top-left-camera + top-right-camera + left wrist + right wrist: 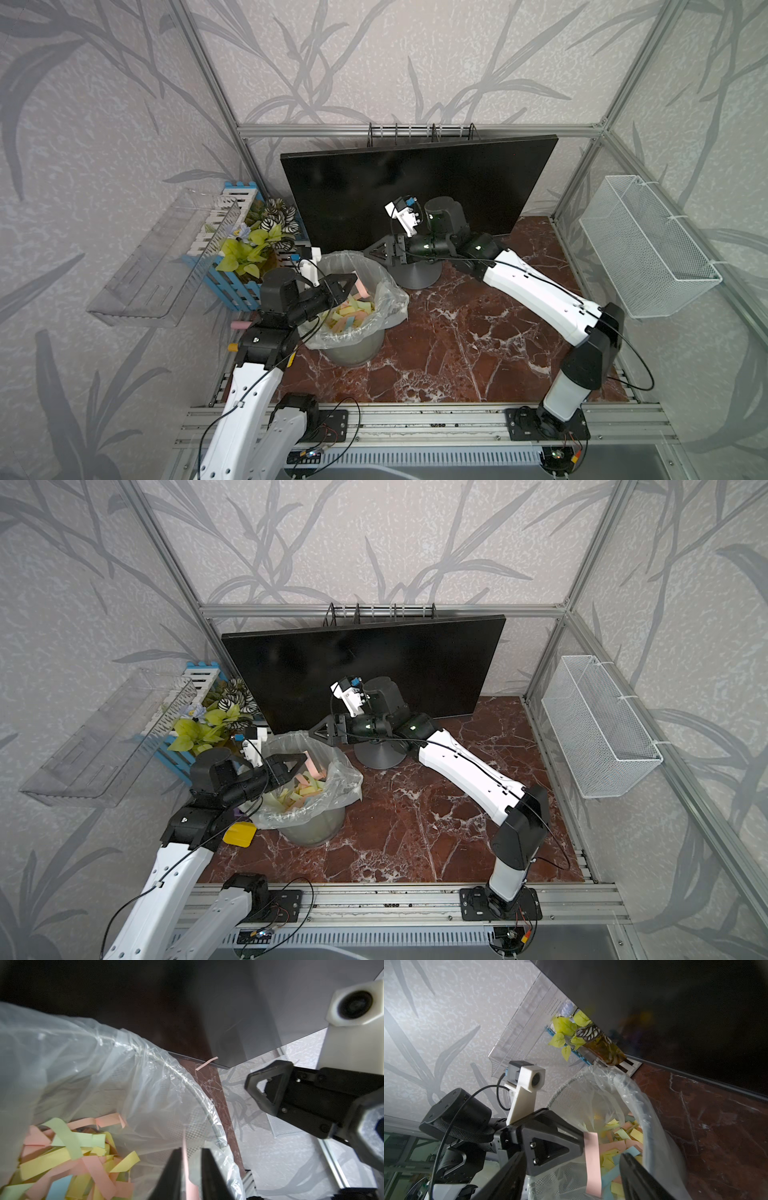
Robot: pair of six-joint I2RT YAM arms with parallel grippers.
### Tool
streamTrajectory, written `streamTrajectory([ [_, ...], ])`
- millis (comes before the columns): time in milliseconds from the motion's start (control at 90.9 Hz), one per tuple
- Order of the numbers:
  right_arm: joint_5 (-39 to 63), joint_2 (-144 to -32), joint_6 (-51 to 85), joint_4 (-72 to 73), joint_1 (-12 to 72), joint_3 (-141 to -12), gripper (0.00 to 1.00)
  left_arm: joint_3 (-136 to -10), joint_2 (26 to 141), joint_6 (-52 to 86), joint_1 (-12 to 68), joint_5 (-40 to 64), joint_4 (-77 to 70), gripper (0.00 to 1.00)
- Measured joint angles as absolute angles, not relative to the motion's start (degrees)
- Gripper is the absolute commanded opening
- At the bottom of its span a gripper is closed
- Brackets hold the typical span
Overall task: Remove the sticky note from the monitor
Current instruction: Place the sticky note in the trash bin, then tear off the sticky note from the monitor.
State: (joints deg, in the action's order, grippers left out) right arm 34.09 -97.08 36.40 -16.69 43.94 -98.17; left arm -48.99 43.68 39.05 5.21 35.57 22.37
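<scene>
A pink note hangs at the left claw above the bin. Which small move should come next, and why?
Probably open the left claw a little wider, perhaps with a small shake. The pink paper sticky note hangs over the plastic-lined mesh waste bin, but the jaws already stand apart and it seems to cling to one finger.

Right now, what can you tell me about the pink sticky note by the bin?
The pink sticky note is a long, thin paper strip, plain and flat. It hangs upright over the plastic-lined bin full of coloured notes, between the left gripper's parted jaws, seemingly stuck to one finger. It is off the monitor.
</scene>
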Motion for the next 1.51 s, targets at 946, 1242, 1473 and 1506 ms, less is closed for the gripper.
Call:
streamTrajectory([
  [946, 21.9, -73.5, 35.9, 6.3, 22.7, -46.5, 0.75, -60.5, 50.0, 41.8, 7.5, 36.1, 15.0, 1.0],
  [1242, 21.7, -83.3, 32.9, 28.6, 21.1, -38.6, 0.74, -62.8, 52.4, 43.9, 9.0, 37.7, 9.1, 1.0],
  [1473, 24.3, -93.6, 33.2, 42.6, 19.9, -39.5, 0.73, -64.9, 54.3, 44.2, 9.4, 39.0, 7.2, 1.0],
  [1506, 24.8, -95.4, 33.5, 44.3, 19.6, -40.2, 0.73, -65.1, 54.5, 44.4, 9.4, 39.1, 7.1, 1.0],
])
